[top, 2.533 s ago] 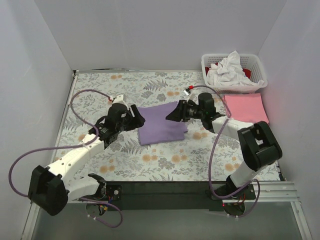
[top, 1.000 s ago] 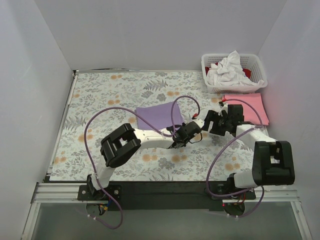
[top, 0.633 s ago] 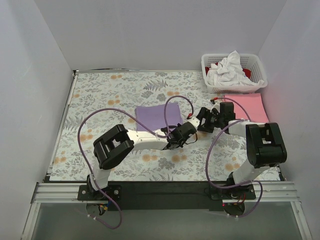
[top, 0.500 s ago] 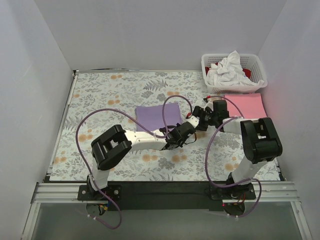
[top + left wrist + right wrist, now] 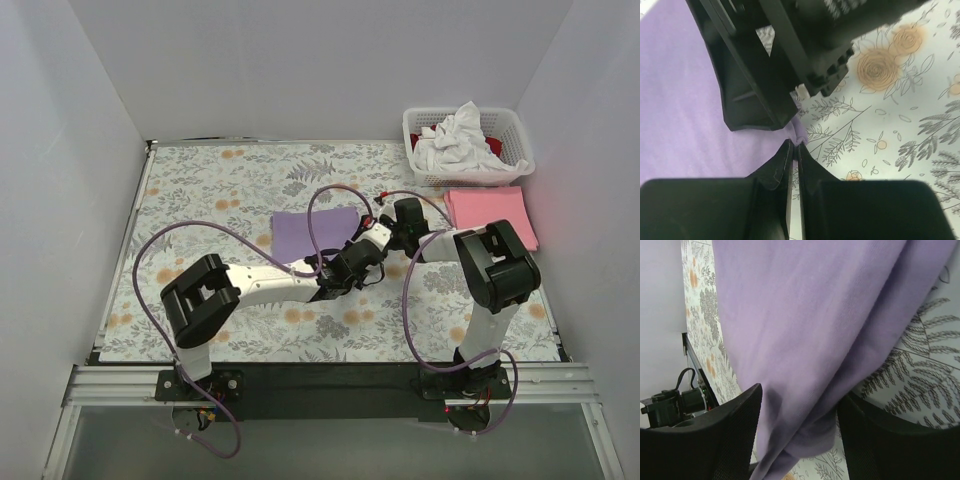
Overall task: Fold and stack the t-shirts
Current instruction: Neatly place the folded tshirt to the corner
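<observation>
**Left arm.** The left gripper has its 2 jaws pressed together. They pinch a small fold at the edge of the purple t-shirt. In the left wrist view, the rest of that shirt spreads flat to the left of the jaws. The bare floral cloth lies to their right. The black body of the other gripper sits directly ahead of the jaw tips, almost touching them.

**Right arm.** The right gripper has its 2 jaws spread apart. A thick, rounded fold of the purple t-shirt runs between them and on ahead of them, filling most of the gap. Whether the pads press on the fabric cannot be told.

**Other items.** In the top view, 1 folded pink t-shirt lies flat to the right of the right jaws, well apart from them. Beyond it stands the basket, which holds 1 crumpled white t-shirt and 1 red t-shirt.
</observation>
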Controlling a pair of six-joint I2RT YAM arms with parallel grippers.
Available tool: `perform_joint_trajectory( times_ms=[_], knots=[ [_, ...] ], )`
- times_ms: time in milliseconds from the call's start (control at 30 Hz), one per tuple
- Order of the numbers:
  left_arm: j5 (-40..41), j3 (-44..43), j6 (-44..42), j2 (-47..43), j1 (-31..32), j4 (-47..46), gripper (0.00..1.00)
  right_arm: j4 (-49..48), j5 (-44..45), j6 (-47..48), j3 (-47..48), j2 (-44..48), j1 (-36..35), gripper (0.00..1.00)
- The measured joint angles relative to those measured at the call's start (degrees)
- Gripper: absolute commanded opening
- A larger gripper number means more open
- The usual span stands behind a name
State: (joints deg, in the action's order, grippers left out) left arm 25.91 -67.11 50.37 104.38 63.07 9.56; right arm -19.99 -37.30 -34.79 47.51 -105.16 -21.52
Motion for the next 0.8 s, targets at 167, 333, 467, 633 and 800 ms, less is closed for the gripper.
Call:
perform_joint_trajectory(
  times_ms=[167,333,467,633,800],
  knots=[
    [0.59,0.55,0.2,-2.27,-0.11,-1.62,0.0,-1.2,-0.59,-0.85,0.76,-1.44,-0.98,0.6],
    [0.22,1.33,0.79,-2.36,-0.15,-2.19,0.0,-1.07,-0.57,-0.85,0.81,-2.1,-1.07,0.4],
    [-0.85,1.86,2.16,-2.36,-0.22,-2.16,0.16,0.13,-0.59,0.24,0.81,-2.19,-1.11,0.07],
    [-3.28,0.26,5.73,-2.43,-0.22,1.16,0.56,1.01,-0.31,2.58,0.72,-2.19,-0.87,0.01],
    [-5.16,-6.32,9.09,-5.09,-0.79,10.58,0.69,8.2,1.03,8.85,0.74,0.24,1.42,0.01]
  ],
)
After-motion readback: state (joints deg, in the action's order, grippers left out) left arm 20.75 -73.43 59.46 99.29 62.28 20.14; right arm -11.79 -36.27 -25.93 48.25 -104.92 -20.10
